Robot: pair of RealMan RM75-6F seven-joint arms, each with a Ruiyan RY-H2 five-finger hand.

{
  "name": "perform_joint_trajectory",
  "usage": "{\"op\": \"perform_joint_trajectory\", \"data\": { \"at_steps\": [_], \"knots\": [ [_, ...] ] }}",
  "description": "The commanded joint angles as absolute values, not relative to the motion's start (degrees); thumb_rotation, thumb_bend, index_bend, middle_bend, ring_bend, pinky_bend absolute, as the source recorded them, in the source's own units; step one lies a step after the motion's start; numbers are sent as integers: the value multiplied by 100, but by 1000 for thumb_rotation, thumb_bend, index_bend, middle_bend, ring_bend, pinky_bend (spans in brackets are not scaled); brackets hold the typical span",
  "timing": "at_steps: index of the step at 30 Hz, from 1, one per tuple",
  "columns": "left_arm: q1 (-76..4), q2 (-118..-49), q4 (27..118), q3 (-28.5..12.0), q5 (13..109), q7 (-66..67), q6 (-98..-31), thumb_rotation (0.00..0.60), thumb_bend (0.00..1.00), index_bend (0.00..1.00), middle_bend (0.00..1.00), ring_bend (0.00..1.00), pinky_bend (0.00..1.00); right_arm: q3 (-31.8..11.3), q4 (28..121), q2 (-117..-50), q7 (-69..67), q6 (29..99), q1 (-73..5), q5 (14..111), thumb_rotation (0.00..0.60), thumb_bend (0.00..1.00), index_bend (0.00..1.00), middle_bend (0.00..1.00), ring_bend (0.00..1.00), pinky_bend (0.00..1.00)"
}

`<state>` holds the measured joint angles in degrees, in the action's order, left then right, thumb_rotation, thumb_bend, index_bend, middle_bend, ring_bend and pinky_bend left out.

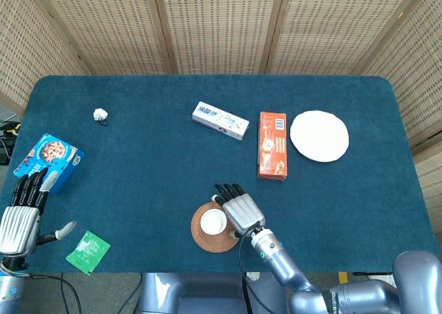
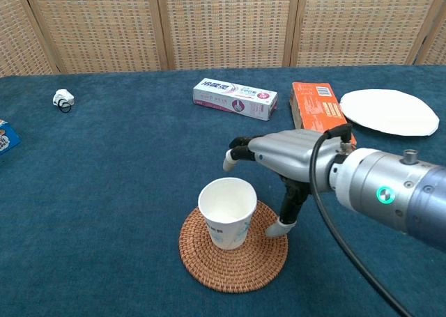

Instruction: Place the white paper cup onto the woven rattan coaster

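Now cup (image 2: pixel 226 212) upright, fingers (image 2: pixel 287 204) apart.

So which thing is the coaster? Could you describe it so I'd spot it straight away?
Start with the blue table and look along its near edge, just beside the robot's right hand. The woven rattan coaster lies there: a flat, round, brown mat with the white paper cup standing upright on it. The other round thing, the white plate, sits far off and is plain white, not woven.
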<state>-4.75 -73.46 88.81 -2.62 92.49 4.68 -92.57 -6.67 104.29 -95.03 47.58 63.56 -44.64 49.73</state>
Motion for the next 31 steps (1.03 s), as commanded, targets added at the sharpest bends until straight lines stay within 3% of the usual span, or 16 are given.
{"op": "perform_joint_trajectory", "data": {
  "at_steps": [1,8,16,31],
  "knots": [
    [-475,-7345,8879,-261,9252,475,-9257,0,0,0,0,0,0,-530,10633,-9179,4829,6645,-4326,5072,600,35,128,0,0,44],
    [-480,-7366,8870,-258,9251,554,-9243,0,0,0,0,0,0,-48,10769,-8292,4221,7442,-3634,6006,600,35,57,0,0,11],
    [-484,-7425,8855,-236,9268,710,-9220,0,0,0,0,0,0,482,10313,-7582,2837,8223,-2750,7202,600,35,28,0,0,9],
    [-503,-7475,8781,-243,9213,740,-9155,0,0,0,0,0,0,780,9064,-7608,1577,9144,-1694,8274,600,35,0,0,0,0]
  ]
}}
